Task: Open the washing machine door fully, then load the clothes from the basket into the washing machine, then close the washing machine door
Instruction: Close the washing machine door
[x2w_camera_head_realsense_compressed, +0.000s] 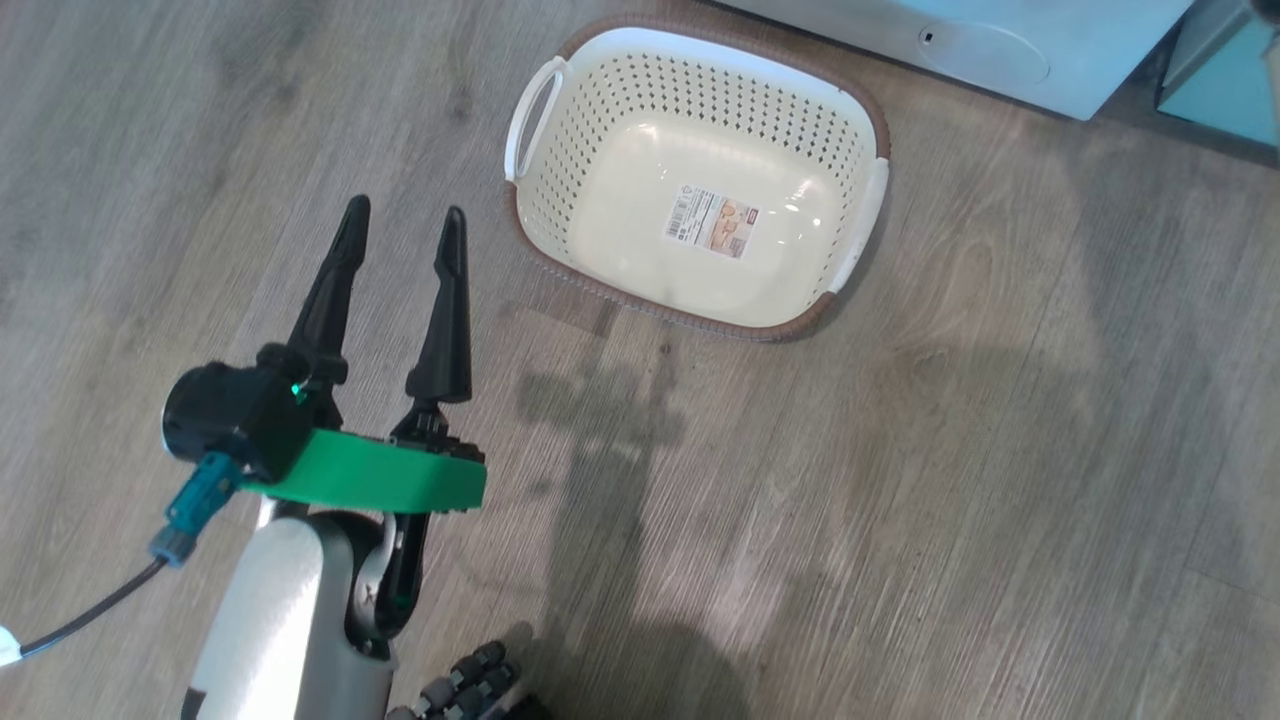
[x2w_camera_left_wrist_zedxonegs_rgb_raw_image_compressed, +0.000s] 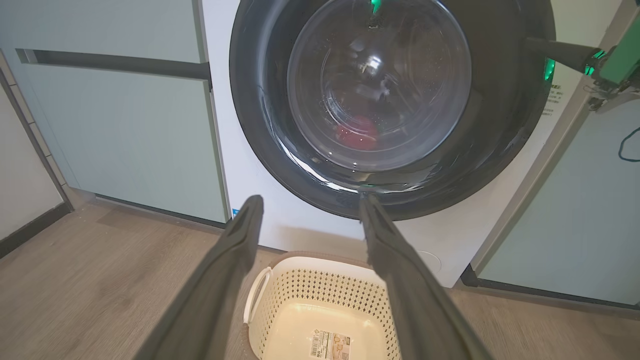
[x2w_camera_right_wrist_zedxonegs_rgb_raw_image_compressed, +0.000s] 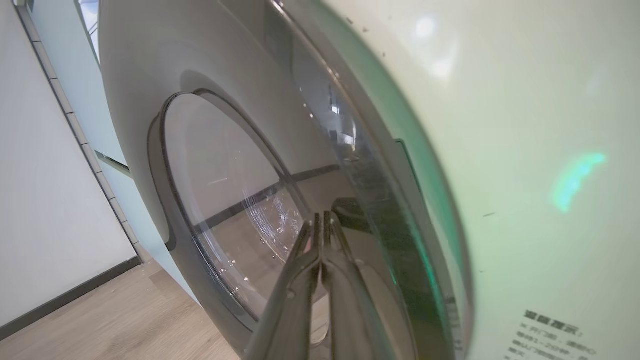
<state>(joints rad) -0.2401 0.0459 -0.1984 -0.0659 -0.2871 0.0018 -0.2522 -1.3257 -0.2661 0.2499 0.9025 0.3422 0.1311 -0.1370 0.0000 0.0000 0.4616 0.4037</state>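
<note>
Now my left arm reaches forward, well above the floor (x2w_camera_head_realsense_compressed: 900, 500). My left gripper (x2w_camera_head_realsense_compressed: 406, 210) points toward the basket (x2w_camera_head_realsense_compressed: 560, 190), which sits empty just in front of the washing machine (x2w_camera_head_realsense_compressed: 1000, 60).

The head camera gives me that layout. The left wrist camera adds the washing machine door (x2w_camera_left_wrist_zedxonegs_rgb_raw_image_compressed: 500, 125), lying flat against the machine's front beside the teal cabinets (x2w_camera_left_wrist_zedxonegs_rgb_raw_image_compressed: 125, 125). It also shows the clothes (x2w_camera_left_wrist_zedxonegs_rgb_raw_image_compressed: 357, 134) as a red patch behind the glass, low in the drum.

My right gripper (x2w_camera_right_wrist_zedxonegs_rgb_raw_image_compressed: 322, 216) reaches in sideways at the door's edge. The left fingers are spread wide with nothing between them. The right fingers are pressed together with nothing in their grip, tips on the glossy black rim, as far as I can tell.
</note>
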